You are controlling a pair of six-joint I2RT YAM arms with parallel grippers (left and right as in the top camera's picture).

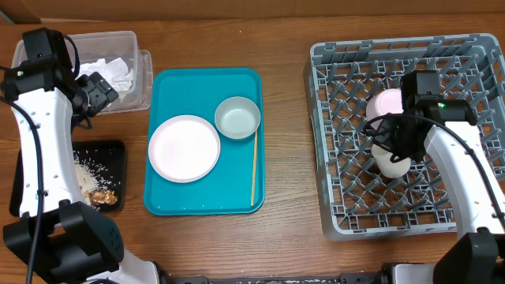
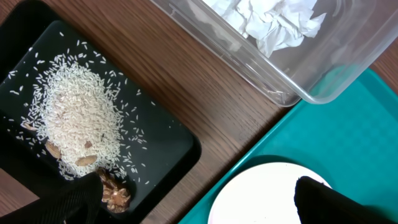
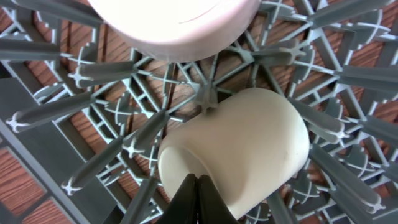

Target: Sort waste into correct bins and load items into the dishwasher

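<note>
Nearest, on the table's L side, a shallow black rectangular tray (image 1: 116, 156) holds 1 heap of whitish rice grains (image 1: 85, 175) w/ a few brown food bits (image 1: 102, 196) at its near end; part of it is hidden under the L arm. L gripper (image 2: 202, 205) hangs by the L edge of the teal plastic serving tray (image 1: 237, 185), jaws spread wide, nothing held. In wrist view only 2 dark fingertips (image 2: 326, 199) show, cut off at the bottom. On the teal tray: 1 round white plate (image 1: 184, 148), 1 grey-white bowl (image 1: 237, 117) beyond it, 1 thin wooden stick (image 1: 254, 170) along the R side. To the R, the big square grey plastic rack (image 1: 339, 197) w/ upright prongs holds 2 dishes: 1 white cup (image 1: 392, 163) on its side and 1 pinkish-white dish (image 1: 387, 102) beyond, both partly covered by the R arm. R gripper (image 3: 196, 199) has jaws pressed together at the cup's rim; can't tell if the rim is pinched. Farthest, 1 clear plastic rectangular tub (image 1: 144, 75) holds crumpled white paper napkins (image 1: 110, 72), number unclear, L part behind the arm.
</note>
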